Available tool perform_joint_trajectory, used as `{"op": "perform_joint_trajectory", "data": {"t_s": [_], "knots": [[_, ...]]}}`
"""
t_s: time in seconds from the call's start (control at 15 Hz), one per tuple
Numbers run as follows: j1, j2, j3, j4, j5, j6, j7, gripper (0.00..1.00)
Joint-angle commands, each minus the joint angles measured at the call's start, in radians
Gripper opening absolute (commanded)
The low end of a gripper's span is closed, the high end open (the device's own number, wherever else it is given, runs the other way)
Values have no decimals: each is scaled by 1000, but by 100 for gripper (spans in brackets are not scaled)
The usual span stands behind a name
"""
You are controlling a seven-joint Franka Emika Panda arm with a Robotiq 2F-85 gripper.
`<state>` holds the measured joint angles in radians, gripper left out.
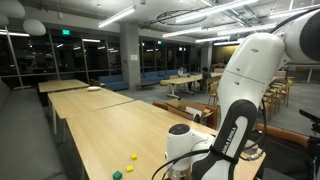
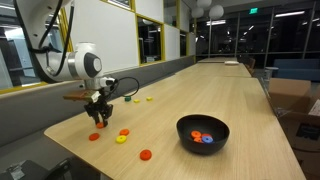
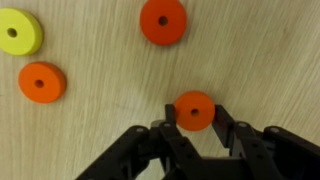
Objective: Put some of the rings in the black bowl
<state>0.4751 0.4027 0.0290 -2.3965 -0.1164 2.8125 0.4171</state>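
In the wrist view my gripper is shut on an orange ring, with a black finger on each side of it. Two more orange rings and a yellow one lie flat on the wood beyond. In an exterior view the gripper is low over the table's near left end. Loose rings lie just in front of it. The black bowl stands to the right, with orange rings and a blue one inside.
More yellow rings lie farther back on the long wooden table. In an exterior view the gripper is out of view below the bottom edge, and yellow and green rings show near the table edge.
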Motion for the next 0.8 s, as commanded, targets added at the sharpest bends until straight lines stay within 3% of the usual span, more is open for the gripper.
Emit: {"op": "perform_joint_trajectory", "data": {"t_s": [0.0, 0.33, 0.73], "knots": [[-26, -107, -54, -67, -18, 7, 39, 21], [-127, -230, -148, -118, -60, -3, 45, 21], [-343, -307, -219, -113, -61, -13, 16, 22]]}}
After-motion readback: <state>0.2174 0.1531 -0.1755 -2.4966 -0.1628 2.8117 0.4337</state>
